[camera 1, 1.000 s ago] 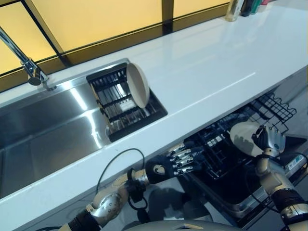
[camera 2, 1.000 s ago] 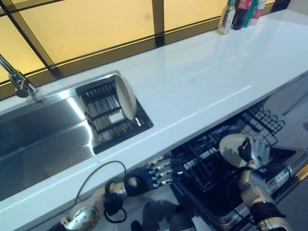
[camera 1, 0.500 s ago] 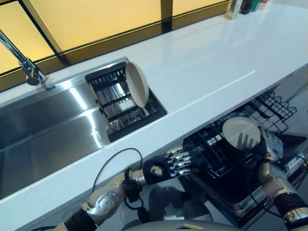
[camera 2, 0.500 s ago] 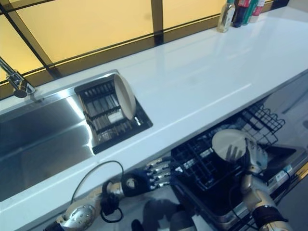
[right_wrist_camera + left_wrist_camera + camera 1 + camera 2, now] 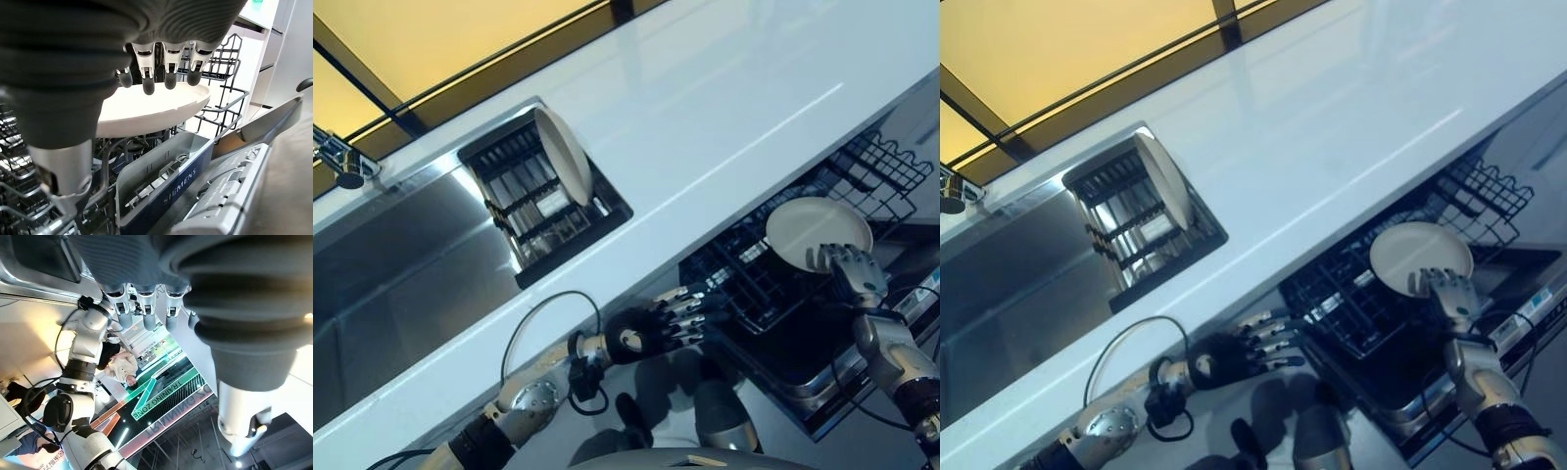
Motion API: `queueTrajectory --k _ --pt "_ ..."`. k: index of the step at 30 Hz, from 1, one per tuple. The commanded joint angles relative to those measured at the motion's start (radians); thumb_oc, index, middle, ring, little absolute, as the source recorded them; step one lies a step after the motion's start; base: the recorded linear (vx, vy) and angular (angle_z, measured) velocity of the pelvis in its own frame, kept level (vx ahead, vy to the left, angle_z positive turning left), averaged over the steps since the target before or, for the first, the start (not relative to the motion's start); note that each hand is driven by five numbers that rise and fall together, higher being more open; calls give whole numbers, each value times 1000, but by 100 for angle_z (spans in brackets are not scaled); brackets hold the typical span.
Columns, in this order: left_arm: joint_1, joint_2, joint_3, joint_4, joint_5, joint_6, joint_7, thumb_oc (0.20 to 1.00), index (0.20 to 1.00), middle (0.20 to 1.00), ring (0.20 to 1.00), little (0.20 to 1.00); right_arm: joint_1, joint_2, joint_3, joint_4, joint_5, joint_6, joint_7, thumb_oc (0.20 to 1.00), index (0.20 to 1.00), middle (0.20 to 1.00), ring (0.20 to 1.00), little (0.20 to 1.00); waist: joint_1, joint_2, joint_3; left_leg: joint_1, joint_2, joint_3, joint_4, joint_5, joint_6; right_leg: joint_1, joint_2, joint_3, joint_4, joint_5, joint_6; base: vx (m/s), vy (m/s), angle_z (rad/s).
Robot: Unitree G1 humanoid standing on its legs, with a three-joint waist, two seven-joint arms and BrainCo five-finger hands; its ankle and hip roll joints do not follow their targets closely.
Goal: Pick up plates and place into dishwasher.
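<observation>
Over rack, right hand open at plate

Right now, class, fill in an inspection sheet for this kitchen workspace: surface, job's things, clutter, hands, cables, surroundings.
Surface: white counter, bare where it shows.
Job's things: one plate lies nearly flat over the black dishwasher rack; a second plate stands on edge in the drying rack at the sink.
Clutter: nothing seen.
Hands: right hand at the near edge of the plate in the dishwasher, fingers over its top, thumb below; left hand below the counter edge, fingers straight, holding nothing.
Cables: black ones by both arms.
Surroundings: tap beside the sink; yellow panels behind the counter.
</observation>
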Motion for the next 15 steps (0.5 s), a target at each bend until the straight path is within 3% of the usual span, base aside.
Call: queueTrajectory --k 1,9,15 --pt "6 -40 -19 -27 -42 -46 -15 1000 1000 1000 1000 1000 -103 -54 41 11 -31 11 -62 1000 1000 1000 1000 1000 10 -14 -48 -60 40 -50 259 -212 34 -114 -34 -12 -14 125 41 -31 63 1" --pt "-24 -44 -35 -31 -50 -67 3 1000 1000 1000 1000 1000 -213 -64 79 47 31 14 -60 1000 1000 1000 1000 1000 19 -2 -39 -75 37 -57 249 -202 29 -127 -39 -22 -16 124 36 -29 40 3" --pt "-38 -50 -36 -23 -57 -69 9 1000 1000 1000 1000 1000 -230 -83 79 44 -8 23 -31 1000 1000 1000 1000 1000 12 0 -41 -75 39 -53 242 -202 28 -134 -40 -28 -16 124 36 -4 6 0"
